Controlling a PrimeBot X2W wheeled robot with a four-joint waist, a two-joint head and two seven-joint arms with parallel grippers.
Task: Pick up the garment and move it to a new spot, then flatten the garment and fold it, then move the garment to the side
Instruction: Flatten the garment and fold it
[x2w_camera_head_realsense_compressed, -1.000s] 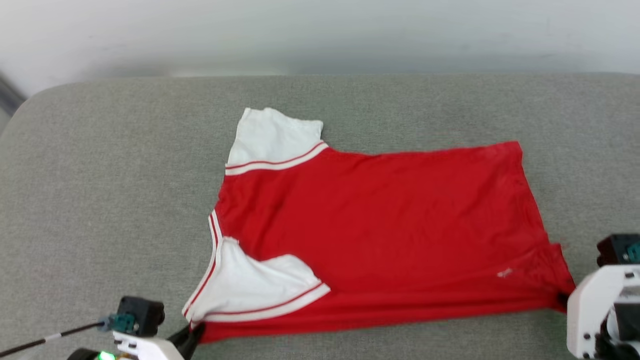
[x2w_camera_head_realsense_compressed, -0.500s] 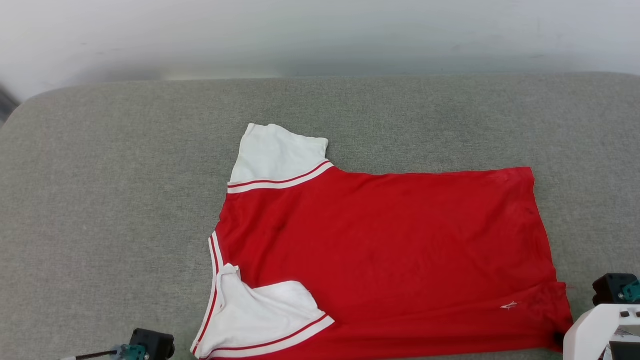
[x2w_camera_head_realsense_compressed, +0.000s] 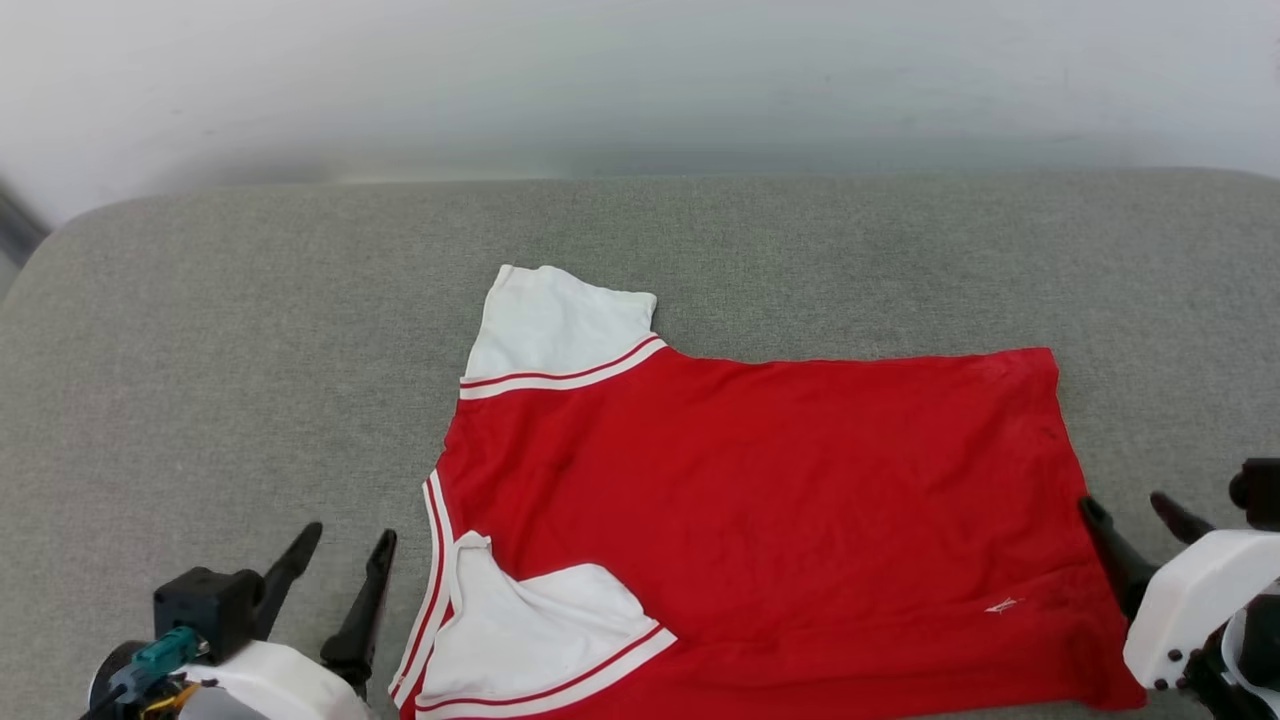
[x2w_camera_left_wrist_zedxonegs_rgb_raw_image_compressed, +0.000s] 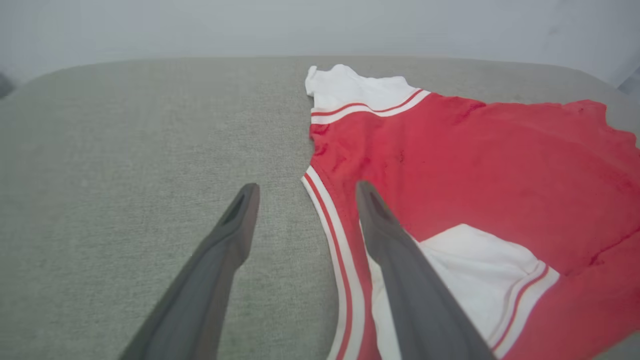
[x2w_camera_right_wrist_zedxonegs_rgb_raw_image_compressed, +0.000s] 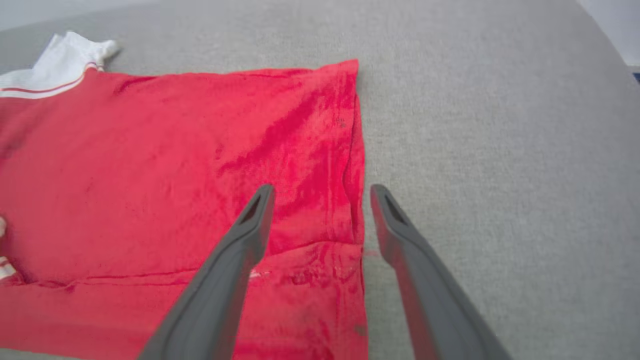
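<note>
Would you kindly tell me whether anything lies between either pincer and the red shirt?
Nothing visible does. The left pincer stands open right at the collar edge of the shirt, and the right pincer stands open at its hem, both over the grey cushion.

Matt cloth garment (x2w_camera_head_realsense_compressed: 760, 500) on coarse-woven grey surface (x2w_camera_head_realsense_compressed: 220, 380)

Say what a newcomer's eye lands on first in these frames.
The red garment stands out first. It lies flat across the middle and right of the gray cushion, with its far white sleeve sticking out and its near white sleeve folded onto the body. The left gripper is open beside the striped neck trim at lower left, and the right gripper is open at the hem at lower right.
</note>
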